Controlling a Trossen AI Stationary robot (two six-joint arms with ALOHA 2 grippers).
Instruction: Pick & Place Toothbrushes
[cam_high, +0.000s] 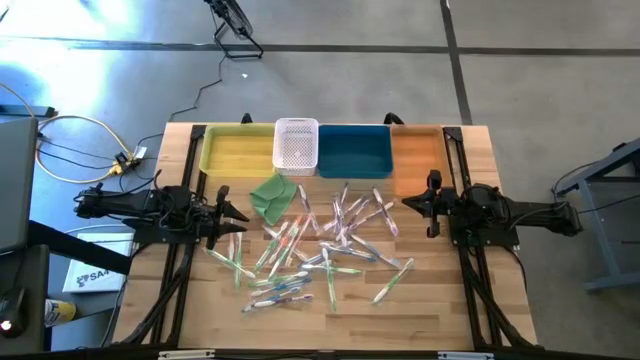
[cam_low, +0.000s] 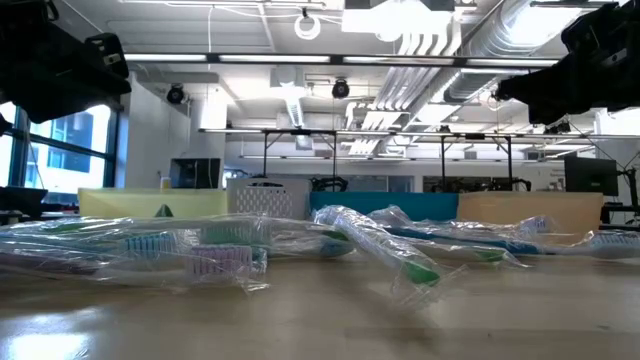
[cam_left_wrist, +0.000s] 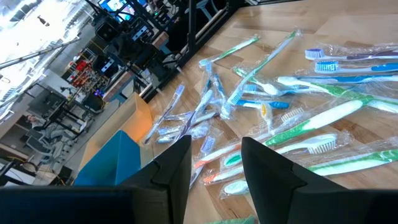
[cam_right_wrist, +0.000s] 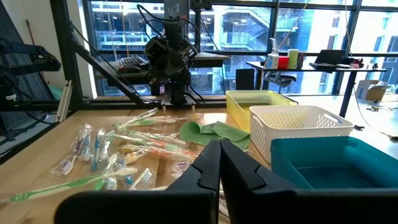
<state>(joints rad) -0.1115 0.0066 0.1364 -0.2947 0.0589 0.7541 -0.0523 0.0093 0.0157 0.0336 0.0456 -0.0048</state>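
On table, toothbrushes (cam_high: 320, 245) pointing every direction

I see a table (cam_high: 440, 300) of pale wood planks with a smooth, lightly sheened top, and on it the toothbrushes (cam_high: 320, 245), plastic handles sealed in clear, glossy, crinkled wrappers. The green cloth (cam_right_wrist: 214, 132) looks soft and matt. The white basket (cam_right_wrist: 298, 127) is perforated plastic, and the yellow bin (cam_right_wrist: 255, 102) and teal bin (cam_right_wrist: 339, 165) look like smooth matt plastic.
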